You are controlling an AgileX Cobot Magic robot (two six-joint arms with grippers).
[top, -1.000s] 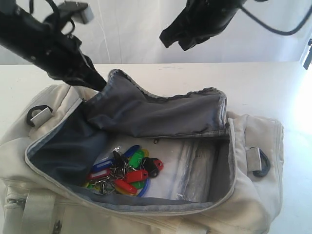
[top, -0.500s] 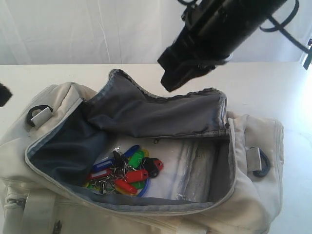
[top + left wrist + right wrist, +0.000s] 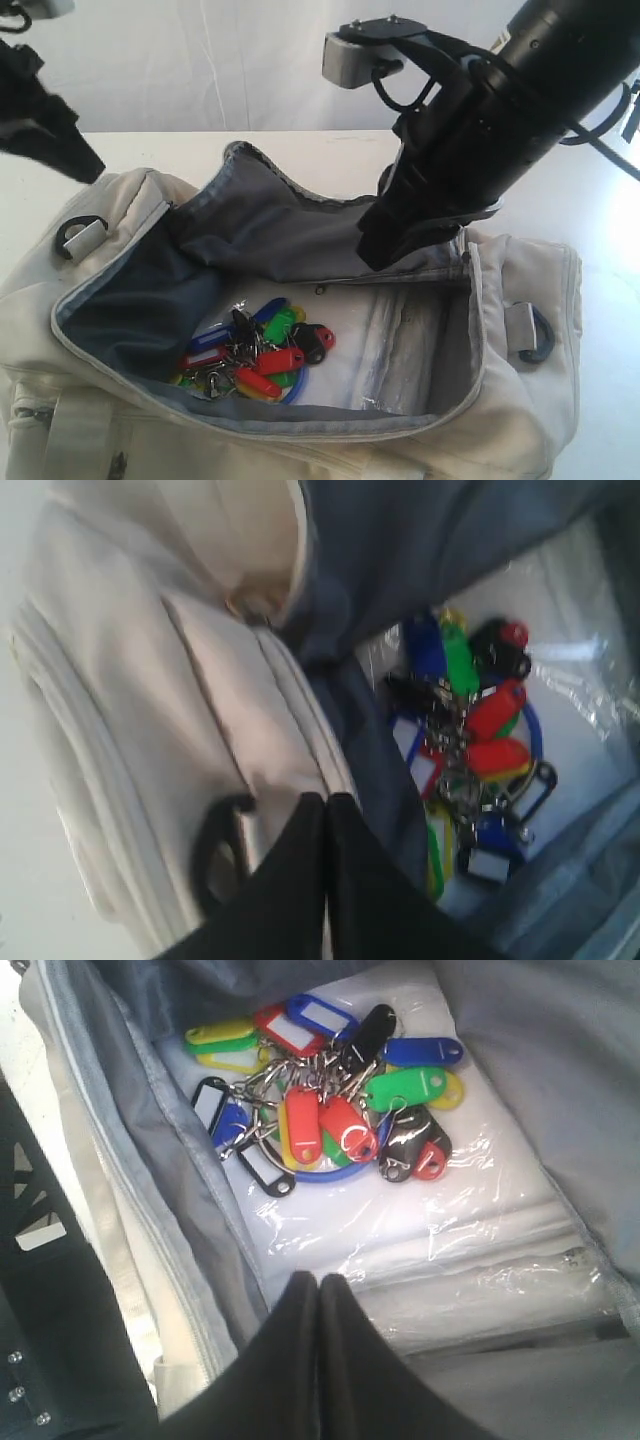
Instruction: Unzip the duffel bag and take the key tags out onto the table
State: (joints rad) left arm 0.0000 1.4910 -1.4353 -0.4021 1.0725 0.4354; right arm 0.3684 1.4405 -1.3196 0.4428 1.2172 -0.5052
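The cream-white duffel bag [image 3: 525,285] lies unzipped on the white table [image 3: 560,170], its dark grey lining flap [image 3: 300,235] folded back. The key tags [image 3: 255,355], a bunch in red, green, blue, yellow and black, rest inside on a clear plastic sheet [image 3: 450,1250]. My right gripper [image 3: 373,255] hangs shut just over the flap at the opening's far edge. In the right wrist view its tips [image 3: 318,1278] are pressed together, with the key tags [image 3: 320,1110] ahead of them. My left gripper [image 3: 90,172] is shut above the bag's left end, holding nothing [image 3: 325,798].
Black D-rings sit at both ends of the bag [image 3: 535,335] [image 3: 75,232]. A satin-white strap [image 3: 75,435] crosses the near side. The grey zipper edge [image 3: 300,425] rims the opening. A white backdrop stands behind the table.
My right arm has come down from above to the bag's opening. My left arm has moved left from above the bag's back-left corner and now sits over its left end.
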